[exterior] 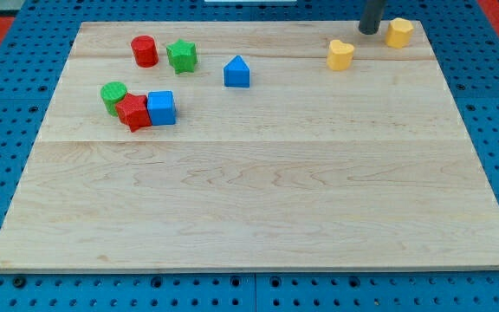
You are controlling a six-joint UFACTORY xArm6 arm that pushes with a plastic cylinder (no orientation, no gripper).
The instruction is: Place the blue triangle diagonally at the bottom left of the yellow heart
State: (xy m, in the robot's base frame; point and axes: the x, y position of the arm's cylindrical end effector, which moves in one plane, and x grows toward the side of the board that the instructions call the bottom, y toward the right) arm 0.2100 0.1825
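Note:
The blue triangle (237,72) sits on the wooden board (258,191) near the view's top, left of centre. The yellow heart (340,55) lies at the view's top right, well to the right of the triangle. My tip (369,31) is at the view's top edge, just up and right of the yellow heart and left of a yellow pentagon-like block (398,32). The tip touches neither block, as far as I can tell.
A red cylinder (145,51) and a green star (182,55) sit at the view's top left. Below them a green cylinder (113,95), a red star-like block (132,113) and a blue cube (161,108) are clustered together.

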